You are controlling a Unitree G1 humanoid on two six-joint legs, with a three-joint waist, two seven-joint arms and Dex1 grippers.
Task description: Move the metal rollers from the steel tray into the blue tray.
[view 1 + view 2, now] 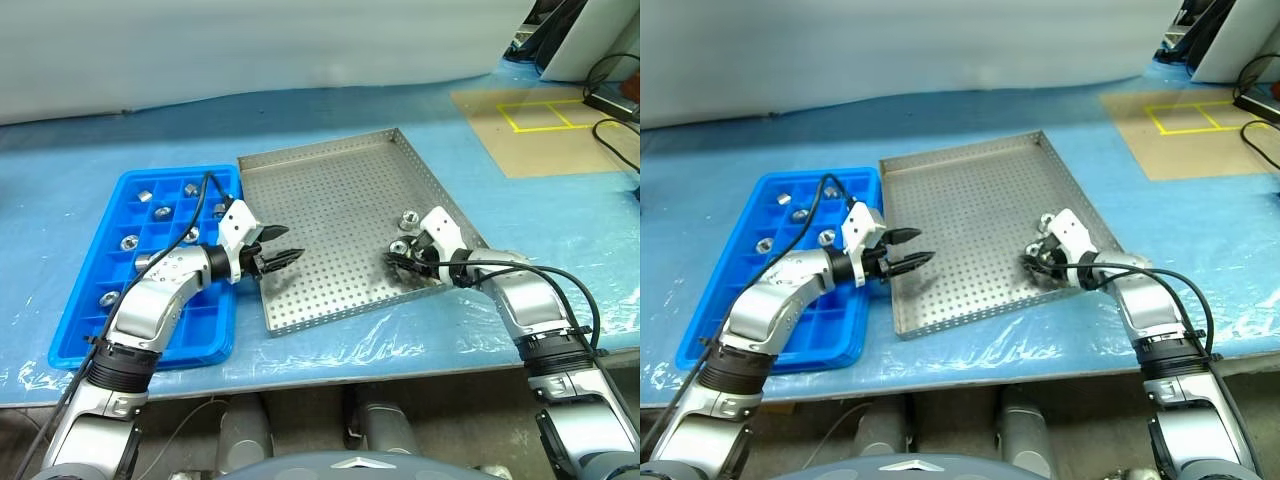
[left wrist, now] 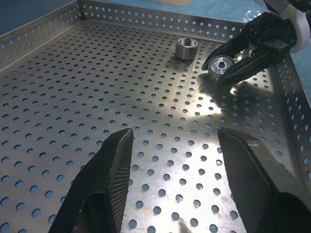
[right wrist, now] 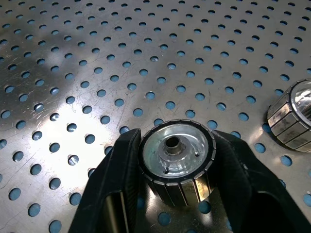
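Your right claw [image 1: 400,258] reaches in from the lower right of the head view, tipped down and pointing left, low over the right side of the steel tray [image 1: 330,210]. In the right wrist view its two black fingers [image 3: 114,184] sit on both sides of one metal roller [image 3: 177,162], touching it, so the claw is clamped on that roller. This roller is short and round, shiny grey, with grooves around its side and a small hole in the middle. It lies on the tray's holey floor. A second roller [image 1: 408,216] rests just beside it, a bit higher in the frame, near the tray's right rim. Your left claw [image 1: 288,246] comes in from the lower left, bent at the elbow, pointing right and almost level. It hangs over the left edge of the steel tray with its fingers apart and nothing between them. The blue tray [image 1: 85,325] lies on the surface at the left, touching the steel tray, and several rollers [image 1: 129,241] already sit in its little square boxes.
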